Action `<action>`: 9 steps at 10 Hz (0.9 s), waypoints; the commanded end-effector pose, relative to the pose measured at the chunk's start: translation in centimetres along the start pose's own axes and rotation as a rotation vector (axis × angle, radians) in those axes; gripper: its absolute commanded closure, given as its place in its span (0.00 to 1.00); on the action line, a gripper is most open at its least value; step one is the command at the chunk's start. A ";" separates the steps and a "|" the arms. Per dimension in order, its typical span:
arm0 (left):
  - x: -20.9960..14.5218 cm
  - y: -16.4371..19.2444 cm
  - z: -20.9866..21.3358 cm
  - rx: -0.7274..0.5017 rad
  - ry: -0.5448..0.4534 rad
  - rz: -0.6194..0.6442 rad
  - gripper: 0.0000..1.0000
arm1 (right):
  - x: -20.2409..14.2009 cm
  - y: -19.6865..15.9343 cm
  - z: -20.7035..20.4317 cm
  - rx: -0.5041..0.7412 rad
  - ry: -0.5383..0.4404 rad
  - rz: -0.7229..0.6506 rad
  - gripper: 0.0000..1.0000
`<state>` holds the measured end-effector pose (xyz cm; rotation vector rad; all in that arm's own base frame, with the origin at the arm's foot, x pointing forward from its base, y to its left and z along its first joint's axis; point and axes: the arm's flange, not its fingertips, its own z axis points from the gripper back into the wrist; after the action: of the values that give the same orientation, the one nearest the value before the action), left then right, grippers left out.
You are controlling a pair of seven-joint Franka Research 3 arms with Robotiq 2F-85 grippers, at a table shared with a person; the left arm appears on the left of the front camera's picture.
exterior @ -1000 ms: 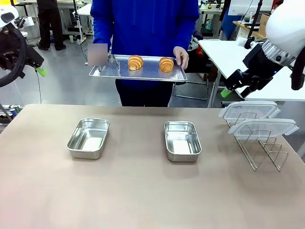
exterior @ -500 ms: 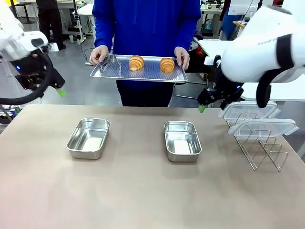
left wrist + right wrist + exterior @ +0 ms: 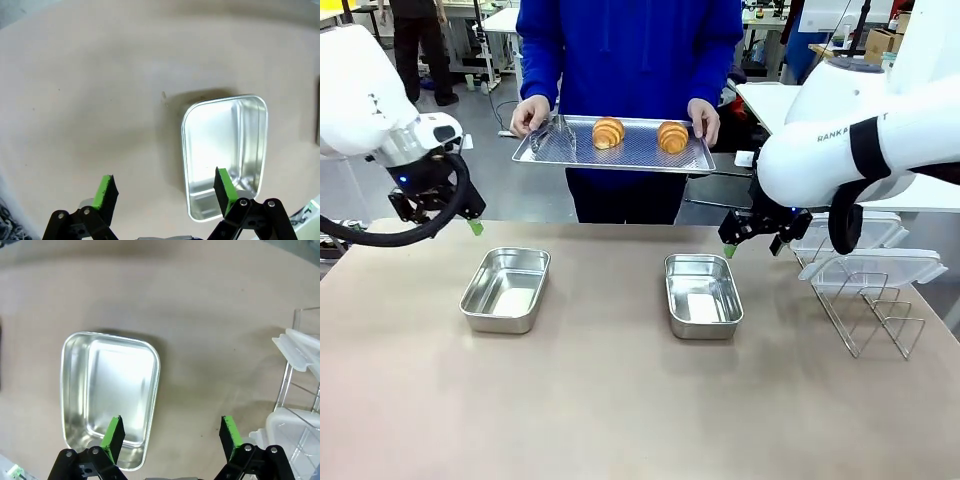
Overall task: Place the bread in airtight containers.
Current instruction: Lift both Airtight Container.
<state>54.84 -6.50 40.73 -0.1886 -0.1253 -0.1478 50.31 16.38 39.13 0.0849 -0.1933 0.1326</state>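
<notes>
Two golden croissants, one (image 3: 608,132) to the left of the other (image 3: 671,136), lie on a perforated tray (image 3: 630,150) that a person in blue holds above the table's far edge. Two empty steel tins stand on the table, the left tin (image 3: 506,289) and the right tin (image 3: 702,295). My left gripper (image 3: 470,222) hovers open above the table's far left; its wrist view shows the left tin (image 3: 225,150) just below its right finger. My right gripper (image 3: 752,244) hangs open just right of the right tin (image 3: 107,395), nothing between its fingers.
A wire rack (image 3: 865,310) at the table's right holds two clear lids (image 3: 855,250); the rack and lids (image 3: 300,390) sit close to my right gripper. Metal tongs (image 3: 560,135) lie on the tray's left end. The near half of the table is bare.
Both arms have swung down and inward from the sides to the table's far edge, the left near the left tin, the right near the right tin. Both grippers stayed open.
</notes>
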 end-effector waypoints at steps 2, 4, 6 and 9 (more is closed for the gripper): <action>-0.1 -0.9 -2.7 0.048 0.018 0.048 0.00 | 0.3 1.2 -2.8 -0.033 0.011 -0.036 0.00; -0.6 -1.0 -4.5 0.053 0.045 0.059 0.00 | -0.6 1.6 -4.4 -0.022 0.008 -0.035 0.00; -0.7 -1.1 -6.4 0.068 0.093 0.068 0.00 | -1.2 2.3 -5.8 -0.032 0.019 -0.031 0.00; -1.0 -1.6 -8.1 0.086 0.138 0.076 0.00 | -1.5 3.0 -8.0 -0.046 0.051 -0.035 0.00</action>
<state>54.46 -9.03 32.63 -0.1359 0.0047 -0.1016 49.87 19.13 31.79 0.0705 -0.1194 0.1231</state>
